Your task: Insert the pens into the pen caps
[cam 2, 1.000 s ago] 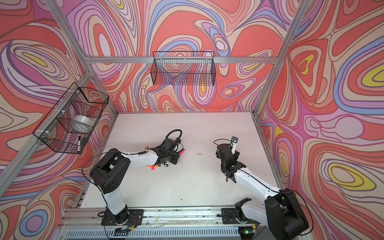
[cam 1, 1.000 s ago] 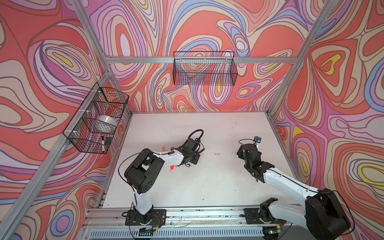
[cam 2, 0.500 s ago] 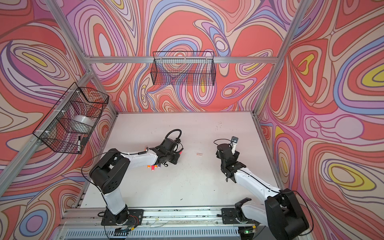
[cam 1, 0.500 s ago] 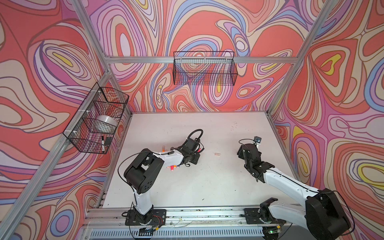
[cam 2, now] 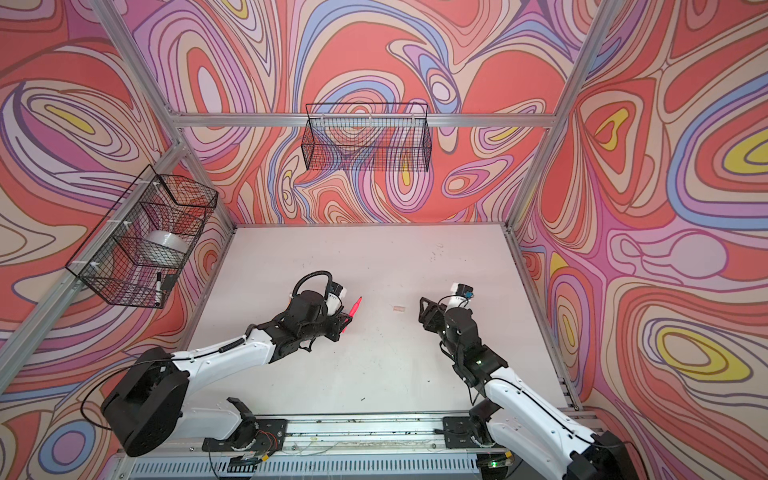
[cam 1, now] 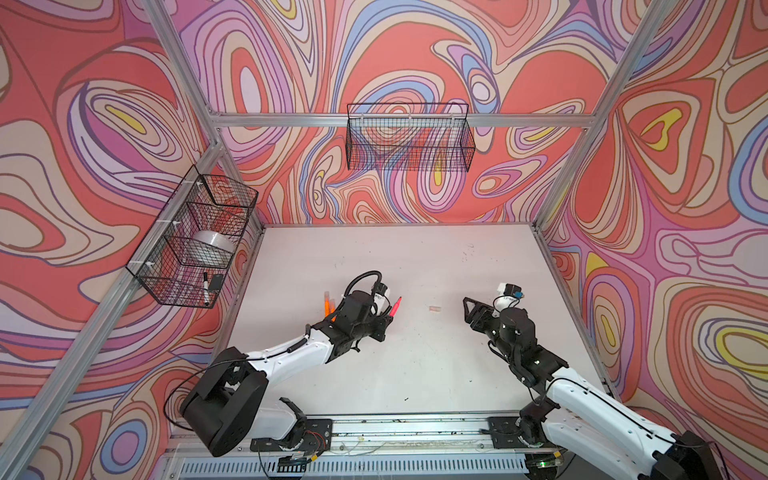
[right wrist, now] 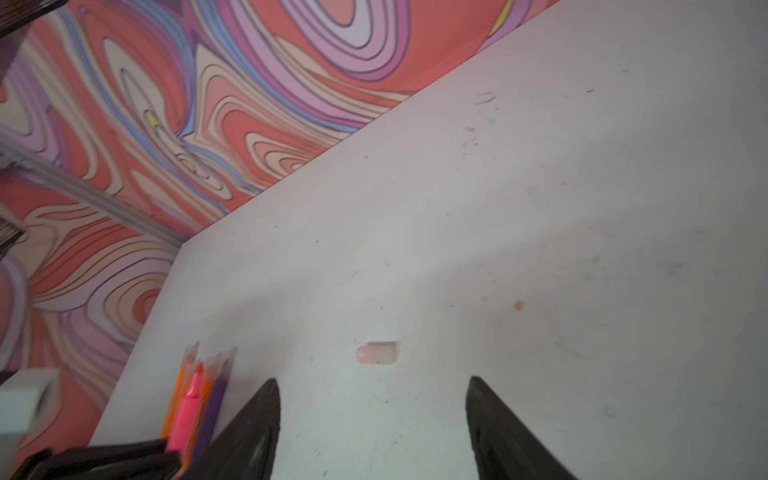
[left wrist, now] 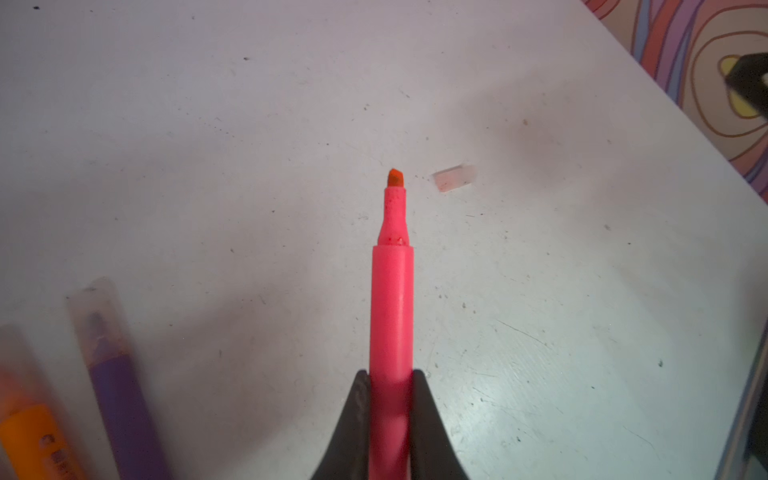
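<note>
The left gripper [left wrist: 390, 380] clamps a slim hot-pink marker pen [left wrist: 392, 299], bare tip near a small translucent pinkish cap [left wrist: 454, 178] on the white table [left wrist: 166, 145], while the right gripper [right wrist: 372, 379] holds its jaws apart.

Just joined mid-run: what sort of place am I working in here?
Looks like a purpose-built robot test cell, not a home or office: an aluminium frame boxes in the white table, the patterned walls are printed swirl panels, and a wire basket hangs on the back wall.
</note>
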### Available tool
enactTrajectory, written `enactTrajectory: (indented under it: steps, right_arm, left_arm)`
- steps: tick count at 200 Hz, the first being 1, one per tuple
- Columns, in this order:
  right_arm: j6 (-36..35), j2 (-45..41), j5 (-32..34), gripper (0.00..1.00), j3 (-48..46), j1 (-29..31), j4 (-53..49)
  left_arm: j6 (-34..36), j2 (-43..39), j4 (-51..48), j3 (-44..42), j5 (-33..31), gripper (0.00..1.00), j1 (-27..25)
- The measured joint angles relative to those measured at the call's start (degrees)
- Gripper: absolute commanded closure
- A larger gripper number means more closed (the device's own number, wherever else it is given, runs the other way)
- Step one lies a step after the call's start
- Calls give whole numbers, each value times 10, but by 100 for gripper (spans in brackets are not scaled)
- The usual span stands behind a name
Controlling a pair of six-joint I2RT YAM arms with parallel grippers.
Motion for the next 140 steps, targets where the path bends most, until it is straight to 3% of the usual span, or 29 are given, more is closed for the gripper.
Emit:
enactTrajectory:
  steps: [26, 48, 91, 140]
  right_arm:
    - [21, 37, -32, 29, -2, 96, 93]
    - [39, 96, -44, 33, -2, 139, 173]
    - [75, 193, -48, 37, -2, 163, 273]
    - [105, 233, -42, 39, 0, 177, 320]
  left_arm:
    - [-5, -12, 18, -5, 8, 100, -34]
    - [-7, -19, 29, -5, 7, 100, -62]
    - [-11, -20, 37, -5, -2, 100, -85]
    - [-11, -20, 38, -5, -7, 100, -92]
